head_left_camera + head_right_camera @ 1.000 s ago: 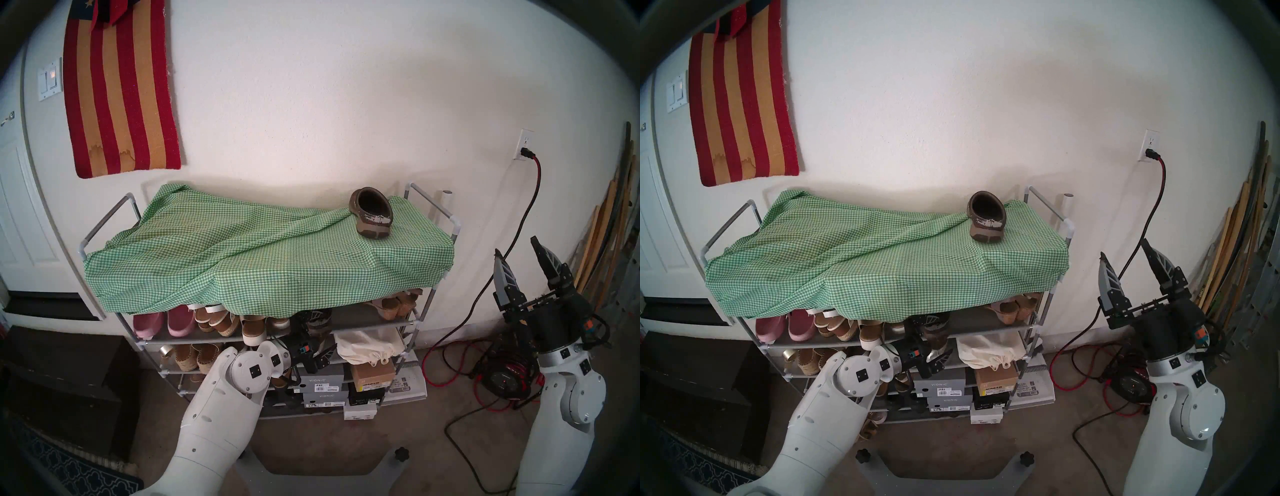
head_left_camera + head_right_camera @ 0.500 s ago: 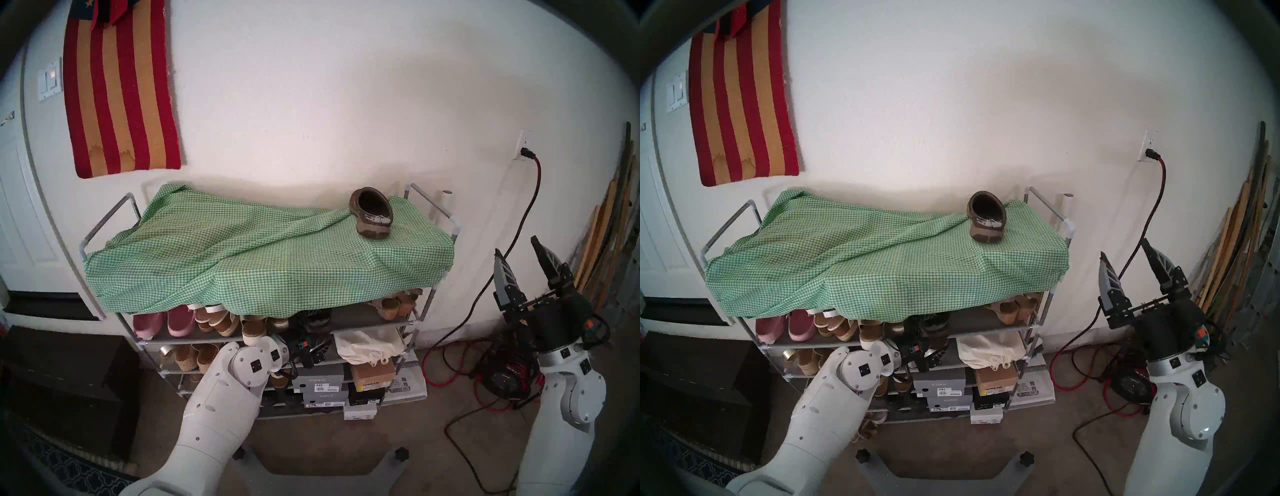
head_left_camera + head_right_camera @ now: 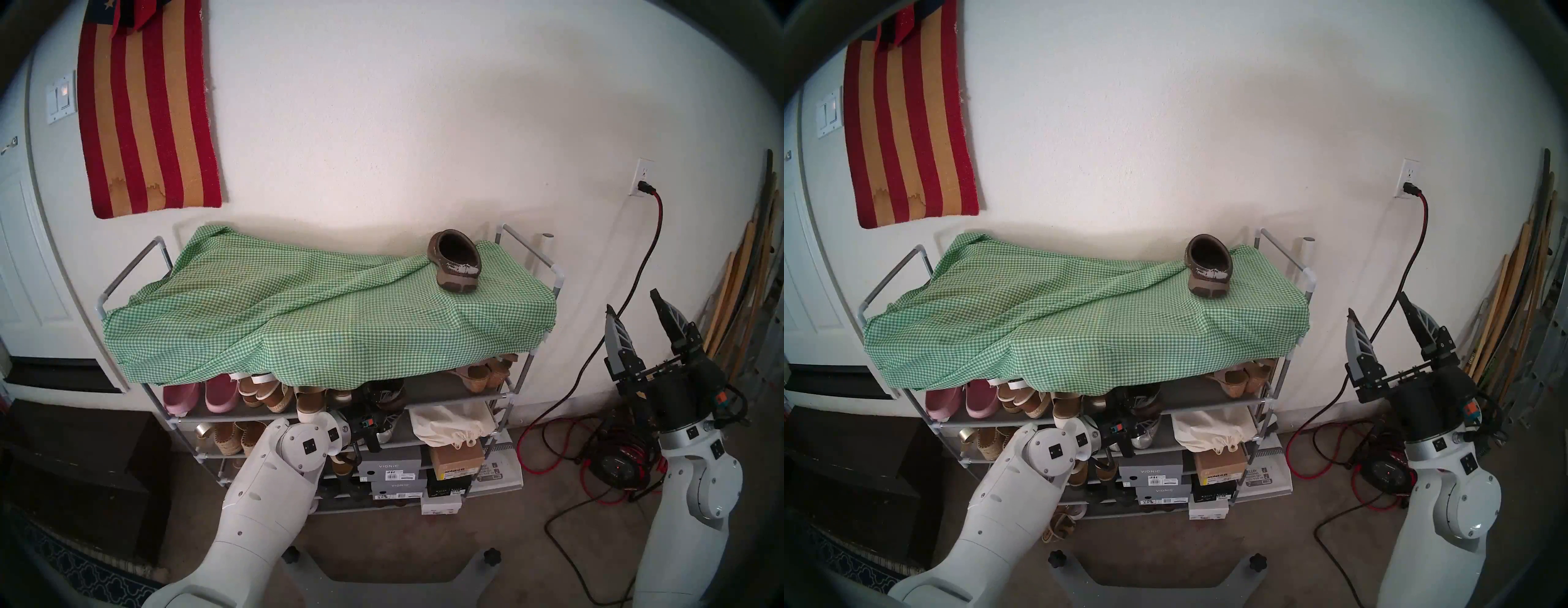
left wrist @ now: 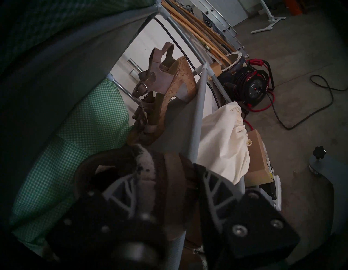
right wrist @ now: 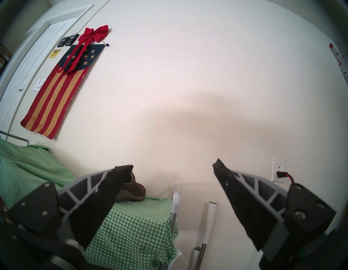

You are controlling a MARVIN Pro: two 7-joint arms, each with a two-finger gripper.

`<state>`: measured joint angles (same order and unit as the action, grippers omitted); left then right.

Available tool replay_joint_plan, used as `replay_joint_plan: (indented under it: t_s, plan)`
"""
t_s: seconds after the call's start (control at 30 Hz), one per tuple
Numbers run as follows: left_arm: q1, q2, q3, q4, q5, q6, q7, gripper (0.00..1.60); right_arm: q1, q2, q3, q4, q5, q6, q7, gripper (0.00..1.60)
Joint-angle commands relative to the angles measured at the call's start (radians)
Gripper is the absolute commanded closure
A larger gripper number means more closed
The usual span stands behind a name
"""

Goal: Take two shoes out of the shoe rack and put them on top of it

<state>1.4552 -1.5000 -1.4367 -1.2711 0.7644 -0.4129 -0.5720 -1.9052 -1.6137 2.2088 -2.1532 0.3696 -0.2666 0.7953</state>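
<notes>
One dark brown clog (image 3: 455, 265) stands on the green-white gingham cloth (image 3: 297, 314) on top of the grey tube shoe rack (image 3: 488, 398), near its right end. It also shows in the right wrist view (image 5: 135, 192). My left gripper (image 4: 163, 171) reaches in at the shelf under the cloth and is shut on the heel of the second brown clog (image 4: 171, 181), by its whitish scuffed patch. In the head view the cloth's hem and the gripper (image 3: 379, 407) mostly hide that clog. My right gripper (image 3: 632, 300) is open and empty, pointing up, to the right of the rack.
Pink slip-ons (image 3: 199, 397), sandals and cork wedges (image 4: 169, 81) share that shelf. A cream bag (image 3: 449, 424) and shoe boxes (image 3: 394, 467) lie below. A red cable reel (image 3: 619, 463) and cords lie on the floor at right. A dark chest (image 3: 85, 458) stands at left.
My left wrist has shifted slightly left and up at the shelf, still shut on the clog. The right arm and the clog on top have not moved.
</notes>
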Motion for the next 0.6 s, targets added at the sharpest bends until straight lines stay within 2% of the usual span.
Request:
replay_joint_plan:
  t_s: [0.0, 0.13, 0.27, 0.37, 0.57]
  plan:
    - [0.013, 0.006, -0.006, -0.019, -0.016, -0.012, -0.01, 1.6, 0.001, 0.002, -0.004, -0.004, 0.0, 0.001, 0.003, 0.0]
    - [0.026, 0.017, -0.012, -0.047, -0.058, -0.039, -0.06, 1.6, 0.0, 0.003, -0.004, -0.004, 0.0, 0.0, 0.002, 0.0]
    - [0.058, 0.03, -0.019, -0.137, -0.107, -0.048, -0.129, 1.6, 0.0, 0.004, -0.005, -0.004, 0.0, 0.0, 0.001, 0.0]
    - [0.067, 0.038, -0.03, -0.174, -0.155, -0.066, -0.174, 1.6, -0.001, 0.005, -0.005, -0.004, 0.001, 0.0, 0.0, 0.0]
    - [0.134, 0.06, -0.055, -0.274, -0.269, -0.083, -0.273, 1.6, -0.002, 0.006, -0.006, -0.004, 0.001, -0.001, -0.001, 0.0]
